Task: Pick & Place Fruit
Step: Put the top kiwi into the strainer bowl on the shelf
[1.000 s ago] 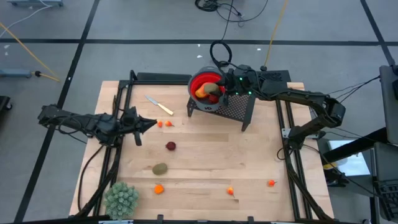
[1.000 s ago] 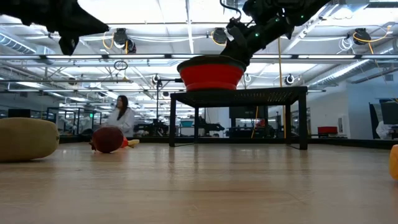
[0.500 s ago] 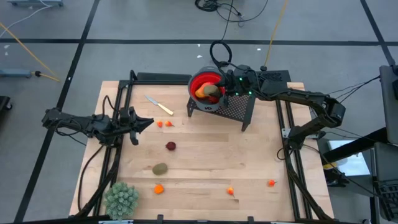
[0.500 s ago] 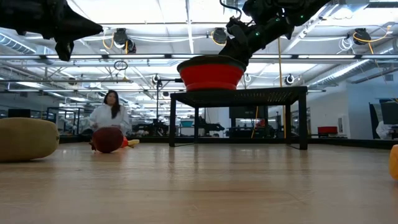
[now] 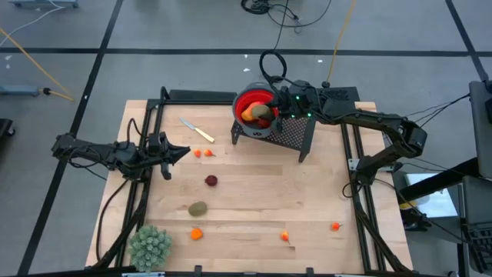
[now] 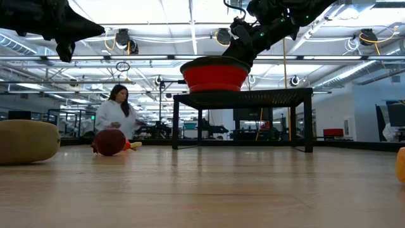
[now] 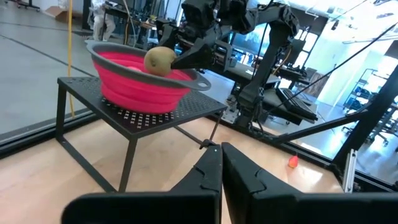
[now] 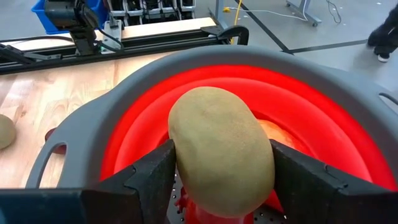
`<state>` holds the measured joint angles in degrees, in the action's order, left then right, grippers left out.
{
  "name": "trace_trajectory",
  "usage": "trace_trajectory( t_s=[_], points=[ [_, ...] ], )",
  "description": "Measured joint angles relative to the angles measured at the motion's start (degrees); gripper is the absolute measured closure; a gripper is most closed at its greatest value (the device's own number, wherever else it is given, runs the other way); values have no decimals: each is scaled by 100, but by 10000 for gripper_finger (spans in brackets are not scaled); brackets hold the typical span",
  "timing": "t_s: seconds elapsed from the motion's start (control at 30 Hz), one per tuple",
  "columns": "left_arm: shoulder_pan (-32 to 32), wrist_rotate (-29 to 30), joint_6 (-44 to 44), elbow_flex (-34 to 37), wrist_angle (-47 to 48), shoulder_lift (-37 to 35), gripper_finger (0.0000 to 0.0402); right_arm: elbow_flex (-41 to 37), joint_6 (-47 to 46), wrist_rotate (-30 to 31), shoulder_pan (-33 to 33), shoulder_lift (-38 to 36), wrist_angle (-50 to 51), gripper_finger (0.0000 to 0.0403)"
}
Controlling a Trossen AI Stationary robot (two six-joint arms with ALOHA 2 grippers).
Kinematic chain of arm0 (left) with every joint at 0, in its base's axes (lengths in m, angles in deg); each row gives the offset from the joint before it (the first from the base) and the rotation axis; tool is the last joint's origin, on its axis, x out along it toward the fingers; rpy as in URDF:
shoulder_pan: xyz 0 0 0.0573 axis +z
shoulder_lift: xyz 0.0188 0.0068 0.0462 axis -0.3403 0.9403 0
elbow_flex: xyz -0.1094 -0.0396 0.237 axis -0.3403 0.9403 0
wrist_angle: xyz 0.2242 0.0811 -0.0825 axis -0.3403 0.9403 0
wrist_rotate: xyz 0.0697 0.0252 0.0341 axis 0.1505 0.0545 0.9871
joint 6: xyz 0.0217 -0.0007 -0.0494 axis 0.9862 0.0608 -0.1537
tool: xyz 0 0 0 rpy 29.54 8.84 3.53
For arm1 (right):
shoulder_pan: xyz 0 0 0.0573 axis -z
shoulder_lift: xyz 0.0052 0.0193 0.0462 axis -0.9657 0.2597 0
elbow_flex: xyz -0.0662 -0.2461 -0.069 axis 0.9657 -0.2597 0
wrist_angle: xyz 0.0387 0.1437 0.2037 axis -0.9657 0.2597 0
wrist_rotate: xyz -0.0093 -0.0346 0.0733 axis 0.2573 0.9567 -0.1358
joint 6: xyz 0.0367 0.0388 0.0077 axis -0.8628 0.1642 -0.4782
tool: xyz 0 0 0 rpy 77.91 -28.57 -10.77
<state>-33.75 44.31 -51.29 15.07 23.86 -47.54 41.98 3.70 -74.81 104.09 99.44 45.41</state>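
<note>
My right gripper (image 5: 267, 112) hangs over the red bowl (image 5: 247, 99) and is shut on a brown kiwi (image 8: 221, 158). The bowl stands on a black mesh stand (image 5: 290, 133) toward the table's far edge. An orange fruit (image 8: 278, 134) lies inside the bowl. My left gripper (image 5: 183, 151) hovers shut above the table's left part, near two tiny orange pieces (image 5: 202, 153). On the wood rest a dark red round fruit (image 5: 211, 181), a second kiwi (image 5: 198, 208) and more orange pieces (image 5: 196, 233). My right gripper pinches the kiwi between its two fingers (image 8: 151, 178), one on each side of the oval's middle (image 8: 186, 155). It comes slanting down from the table's right. The kiwi is lifted clear, above the bowl's inside and about level with the rim (image 7: 186, 73).
A knife with a yellow handle (image 5: 197, 129) lies left of the stand. A pale green spiky plant ball (image 5: 150, 246) sits at the near left corner. Small orange pieces (image 5: 335, 226) lie near the near edge. A person (image 6: 114, 117) moves in the room beyond.
My left gripper has drawn back a little toward the table's left edge, still shut. My right gripper has kept still over the bowl with the kiwi. The person in the room behind has moved a little.
</note>
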Motion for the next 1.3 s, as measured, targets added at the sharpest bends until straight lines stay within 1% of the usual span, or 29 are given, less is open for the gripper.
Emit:
trace_trajectory(
  t_s=[0.2,0.43,0.67,0.8,1.07,1.3],
  points=[
    [1,2,20,1,0,5,386,0,21,-6,0,0,1,167],
    [1,0,109,1,1,7,399,0,2,-11,0,0,1,167],
    [1,0,262,1,2,7,384,0,-1,-17,0,-2,1,167],
    [1,0,271,1,4,7,383,0,-1,-20,0,-2,2,167],
    [0,-1,727,1,50,13,382,0,-1,-31,0,-2,1,167],
    [1,0,866,1,48,15,382,0,19,-28,0,-2,2,167]
  ],
)
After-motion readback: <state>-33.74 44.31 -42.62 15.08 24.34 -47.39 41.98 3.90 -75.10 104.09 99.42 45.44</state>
